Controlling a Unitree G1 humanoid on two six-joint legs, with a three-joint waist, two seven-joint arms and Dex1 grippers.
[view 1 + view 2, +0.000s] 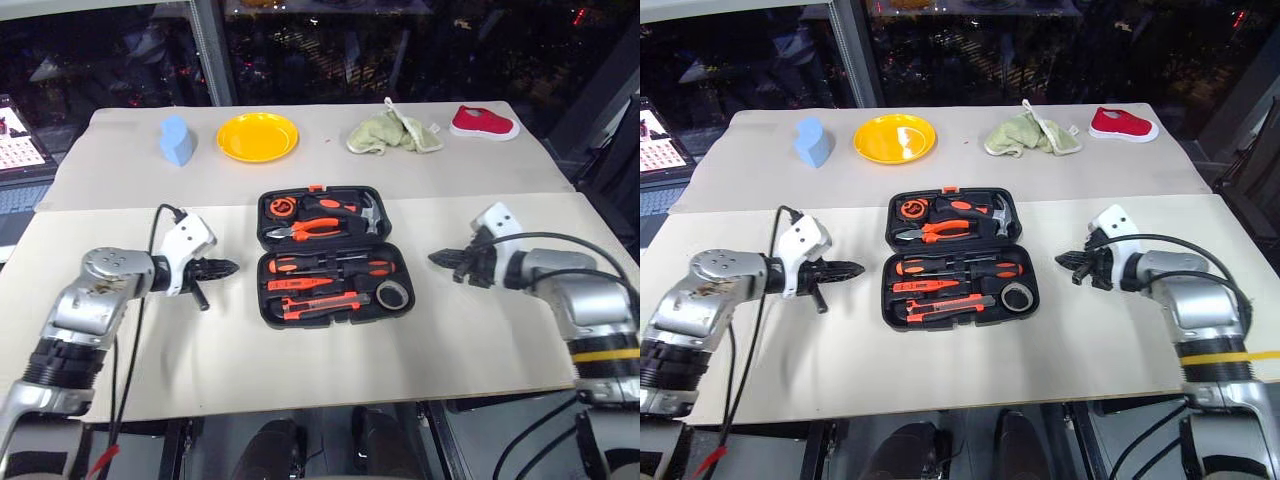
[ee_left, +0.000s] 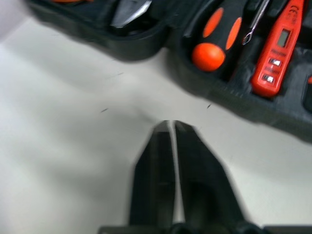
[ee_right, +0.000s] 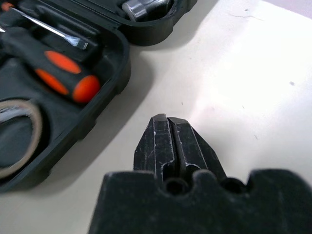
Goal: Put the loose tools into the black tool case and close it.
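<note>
Left eye view: screwdrivers (image 1: pixel 330 266) lie crosswise in the black tool case (image 1: pixel 331 255) (open).

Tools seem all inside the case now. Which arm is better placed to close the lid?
Neither clearly: left gripper and right gripper flank the open black tool case, both shut and empty. Probably both together.

tool case (image 1: pixel 330 255): 1 | screwdrivers (image 1: pixel 330 266): 2 | tape roll (image 1: pixel 393 294): 1 | plate (image 1: pixel 258 137): 1 | shoe (image 1: pixel 484 123): 1
</note>
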